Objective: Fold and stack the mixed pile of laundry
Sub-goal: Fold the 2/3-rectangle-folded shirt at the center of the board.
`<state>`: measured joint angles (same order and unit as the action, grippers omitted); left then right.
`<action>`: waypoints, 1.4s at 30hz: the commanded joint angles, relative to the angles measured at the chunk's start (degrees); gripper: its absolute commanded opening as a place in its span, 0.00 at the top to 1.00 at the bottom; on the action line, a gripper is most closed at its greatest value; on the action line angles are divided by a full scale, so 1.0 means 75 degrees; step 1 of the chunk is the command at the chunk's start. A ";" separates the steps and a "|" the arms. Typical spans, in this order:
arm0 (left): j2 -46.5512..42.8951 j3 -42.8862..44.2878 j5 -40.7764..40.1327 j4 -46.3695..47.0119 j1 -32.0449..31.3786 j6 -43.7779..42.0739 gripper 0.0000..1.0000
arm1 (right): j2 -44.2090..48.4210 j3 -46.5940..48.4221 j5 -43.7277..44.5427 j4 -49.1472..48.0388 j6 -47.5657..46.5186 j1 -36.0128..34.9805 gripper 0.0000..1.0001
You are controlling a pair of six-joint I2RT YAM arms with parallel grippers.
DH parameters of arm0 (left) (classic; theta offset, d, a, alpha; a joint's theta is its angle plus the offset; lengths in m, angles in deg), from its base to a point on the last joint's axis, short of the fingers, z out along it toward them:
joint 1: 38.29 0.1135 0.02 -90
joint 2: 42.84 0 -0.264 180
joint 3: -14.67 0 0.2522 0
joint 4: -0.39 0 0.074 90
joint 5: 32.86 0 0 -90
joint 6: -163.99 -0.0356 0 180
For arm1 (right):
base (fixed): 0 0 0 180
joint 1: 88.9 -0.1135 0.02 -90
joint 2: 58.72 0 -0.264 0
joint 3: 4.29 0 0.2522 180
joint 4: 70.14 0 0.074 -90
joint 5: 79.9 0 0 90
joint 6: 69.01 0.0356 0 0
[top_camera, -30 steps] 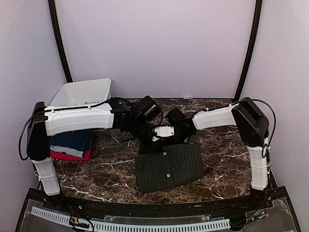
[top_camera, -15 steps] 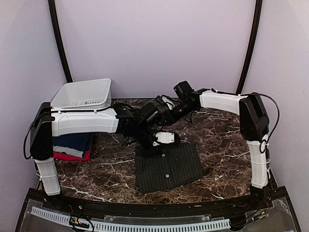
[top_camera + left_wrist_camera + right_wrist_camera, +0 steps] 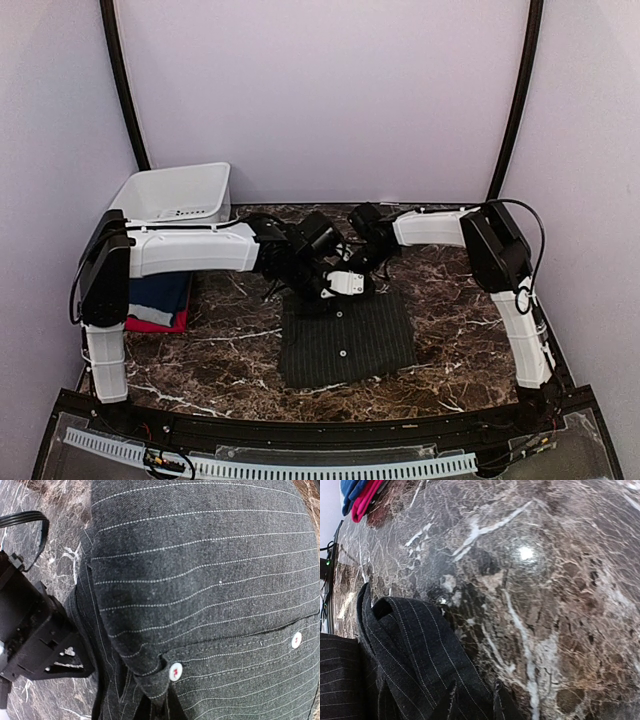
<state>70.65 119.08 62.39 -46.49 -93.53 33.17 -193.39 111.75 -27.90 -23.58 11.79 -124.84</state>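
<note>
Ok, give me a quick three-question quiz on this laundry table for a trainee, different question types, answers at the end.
1. True or false: the pinstriped shirt lies inside the bin.
2. In the stack on the left, which colour is underneath? A red, B navy, C white.
3. Fill in: the left wrist view shows ___ white buttons on the shirt.

Key: 1 false, it lies folded on the table. 2 A. 3 two.
</note>
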 commanded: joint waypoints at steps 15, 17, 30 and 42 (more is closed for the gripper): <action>0.0506 0.0873 -0.0513 0.0559 0.0740 -0.1214 0.91 | -0.0028 -0.0227 -0.0015 0.0308 -0.0233 -0.0222 0.81; 0.0654 0.0717 -0.0606 0.0874 0.0782 -0.1347 0.91 | 0.0124 -0.0180 0.0085 0.0310 -0.0117 -0.0170 0.80; 0.0609 0.0760 -0.1452 0.1521 0.1105 -0.0298 0.68 | 0.2256 0.0310 0.1797 0.0505 0.0909 0.1311 0.46; -0.2199 -0.2425 0.1307 0.2709 0.2491 0.5715 0.46 | 0.5622 -0.4237 -0.0077 -0.1315 0.2324 0.2348 0.44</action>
<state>61.25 111.96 61.50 -32.13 -76.90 55.79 -154.24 89.32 -21.28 -28.43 24.67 -105.65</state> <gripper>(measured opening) 0.525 0.567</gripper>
